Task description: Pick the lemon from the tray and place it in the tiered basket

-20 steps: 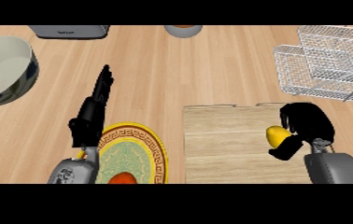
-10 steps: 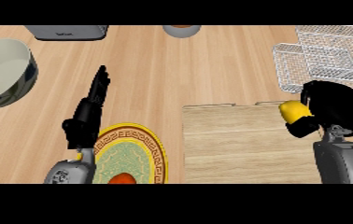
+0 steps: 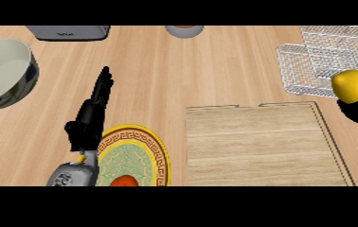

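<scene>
The lemon is up off the tray now, at the right edge of the view, just beside the front of the wire tiered basket. Only a dark sliver of the right hand shows beneath it, so I cannot tell how its fingers sit. The left hand lies over the counter with fingers straight and relaxed, holding nothing, just beside the patterned plate at the near edge. 1 orange-red item sits on that plate. A bowl sits at the left edge.
</scene>
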`<state>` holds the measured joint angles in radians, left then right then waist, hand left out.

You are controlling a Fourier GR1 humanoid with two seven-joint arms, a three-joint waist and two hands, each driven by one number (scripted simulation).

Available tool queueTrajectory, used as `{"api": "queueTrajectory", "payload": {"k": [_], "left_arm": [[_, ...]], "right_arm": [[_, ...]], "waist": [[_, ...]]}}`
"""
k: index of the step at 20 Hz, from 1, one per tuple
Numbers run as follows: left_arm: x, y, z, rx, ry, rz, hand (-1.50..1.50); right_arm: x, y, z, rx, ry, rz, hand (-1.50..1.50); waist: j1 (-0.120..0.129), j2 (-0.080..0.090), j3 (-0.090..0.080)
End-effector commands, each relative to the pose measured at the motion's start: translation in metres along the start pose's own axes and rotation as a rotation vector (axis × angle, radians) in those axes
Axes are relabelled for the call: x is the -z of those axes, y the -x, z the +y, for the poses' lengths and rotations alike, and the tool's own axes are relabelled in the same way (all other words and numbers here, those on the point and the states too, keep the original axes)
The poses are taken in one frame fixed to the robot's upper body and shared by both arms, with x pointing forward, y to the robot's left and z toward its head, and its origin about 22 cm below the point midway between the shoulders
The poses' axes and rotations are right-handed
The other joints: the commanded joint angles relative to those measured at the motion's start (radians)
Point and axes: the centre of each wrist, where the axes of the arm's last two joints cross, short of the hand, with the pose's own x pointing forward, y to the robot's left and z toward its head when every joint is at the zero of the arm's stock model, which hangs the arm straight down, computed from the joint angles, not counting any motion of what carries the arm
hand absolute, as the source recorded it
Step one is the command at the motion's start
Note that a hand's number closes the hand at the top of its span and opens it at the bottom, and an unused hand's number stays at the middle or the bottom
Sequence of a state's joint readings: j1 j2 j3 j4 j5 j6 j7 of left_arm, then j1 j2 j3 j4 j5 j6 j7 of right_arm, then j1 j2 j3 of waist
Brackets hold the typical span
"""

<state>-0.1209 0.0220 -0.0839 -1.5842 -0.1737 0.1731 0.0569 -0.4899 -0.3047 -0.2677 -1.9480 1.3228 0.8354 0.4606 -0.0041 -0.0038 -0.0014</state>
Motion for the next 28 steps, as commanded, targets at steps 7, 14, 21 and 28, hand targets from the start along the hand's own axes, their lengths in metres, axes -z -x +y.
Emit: {"api": "queueTrajectory", "payload": {"k": [7, 14, 21, 28], "left_arm": [[-0.003, 0.004, -0.009, 0.005, 0.015, -0.003, 0.00], [0.010, -0.002, 0.017, 0.017, 0.016, -0.007, 0.00], [0.015, -0.011, -0.013, 0.007, 0.007, 0.005, 0.00], [-0.010, -0.021, -0.005, -0.003, 0.008, -0.011, 0.00]], "right_arm": [[0.030, 0.010, -0.061, 0.344, 0.006, 0.031, 1.50], [0.088, 0.019, -0.063, 0.317, 0.039, 0.046, 1.50], [0.119, 0.037, -0.044, 0.222, 0.074, 0.087, 1.50], [0.154, 0.058, -0.021, 0.150, 0.066, 0.101, 1.50]], "waist": [[0.014, 0.003, 0.001], [0.016, 0.006, 0.001], [0.012, 0.006, 0.001], [0.024, 0.006, 0.002]]}}
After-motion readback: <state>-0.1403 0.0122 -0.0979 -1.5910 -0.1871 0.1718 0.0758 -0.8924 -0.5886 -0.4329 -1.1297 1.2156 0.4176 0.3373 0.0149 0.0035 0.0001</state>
